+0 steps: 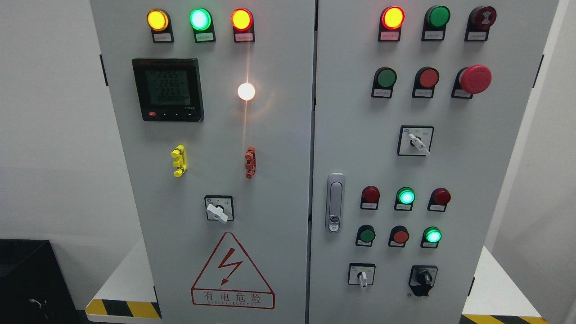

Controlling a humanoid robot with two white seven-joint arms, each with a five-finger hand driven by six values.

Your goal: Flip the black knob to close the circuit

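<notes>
The black knob (423, 279) sits at the lower right of the right door of a grey control cabinet (279, 189). Its handle points straight down, on a black square base. Neither of my hands nor arms shows in the head view. A white-handled selector (362, 276) is to its left on the same row.
The right door carries red and green push buttons, a red mushroom stop button (474, 79), a white selector (417, 142) and a door latch (334, 202). The left door has a meter (168, 89), lit lamps, a white selector (218, 210) and a warning triangle (231, 272). A black box (27, 279) stands at lower left.
</notes>
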